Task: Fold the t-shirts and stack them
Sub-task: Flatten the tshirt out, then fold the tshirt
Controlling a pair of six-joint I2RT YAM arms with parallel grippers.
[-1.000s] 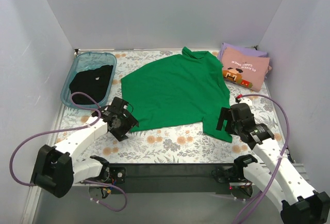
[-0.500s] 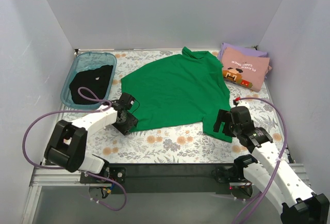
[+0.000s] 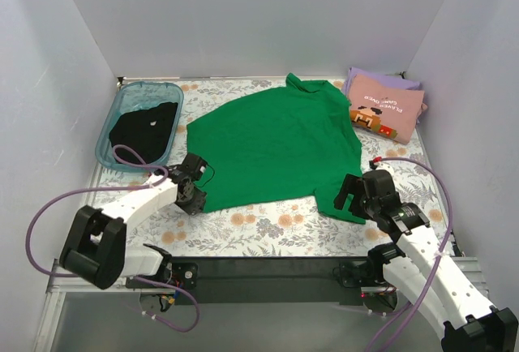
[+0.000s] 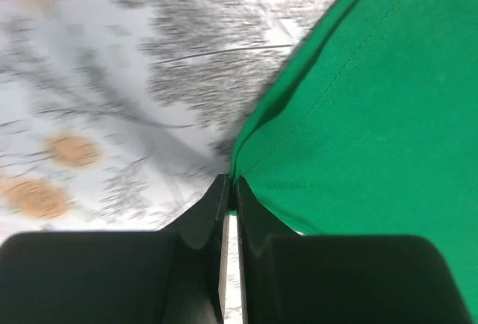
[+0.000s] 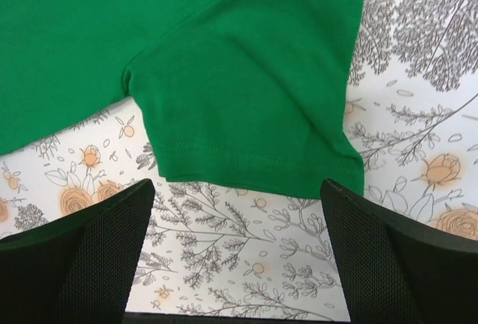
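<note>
left gripper (image 4: 230,187) pinches the eight-o'clock corner of the green tee (image 3: 280,145); right gripper (image 5: 235,197), open and empty, should grab the five-o'clock sleeve (image 5: 246,107) first.

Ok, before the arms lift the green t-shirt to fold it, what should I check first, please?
1. Left gripper shut on the green t-shirt at its hem corner: ok.
2. Right gripper gripping the sleeve: not ok, it is open above it.
3. Green t-shirt spread open: ok.
4. Pink t-shirt on lavender t-shirt, apart from the green one: ok.
5. Black t-shirt inside the teal bin: ok.
</note>
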